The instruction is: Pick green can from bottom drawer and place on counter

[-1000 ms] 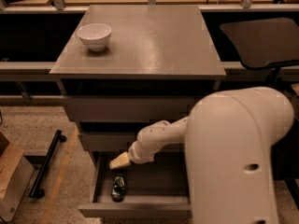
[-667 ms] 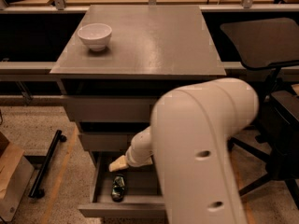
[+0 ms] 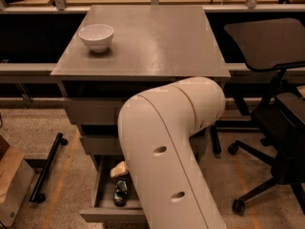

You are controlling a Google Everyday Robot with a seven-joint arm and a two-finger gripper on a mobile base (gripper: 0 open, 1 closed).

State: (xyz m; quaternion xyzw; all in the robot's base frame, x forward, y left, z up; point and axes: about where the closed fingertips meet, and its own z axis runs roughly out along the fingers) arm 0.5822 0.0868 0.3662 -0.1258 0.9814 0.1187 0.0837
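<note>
Gripper [image 3: 119,169] hovers in bottom drawer [image 3: 107,216], green can [image 3: 120,193] just below; whether it's open, cannot tell. Grasp and counter [image 3: 152,37] placement remain

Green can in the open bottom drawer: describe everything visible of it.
The small dark green cylindrical drink can with pale markings and a glossy metal look sits on the floor of the open grey bottom drawer, near its front left. Whether it stands or lies cannot be told. The beige gripper hangs just behind and above it; contact is unclear. The large white robot arm covers the drawer's right side.
</note>
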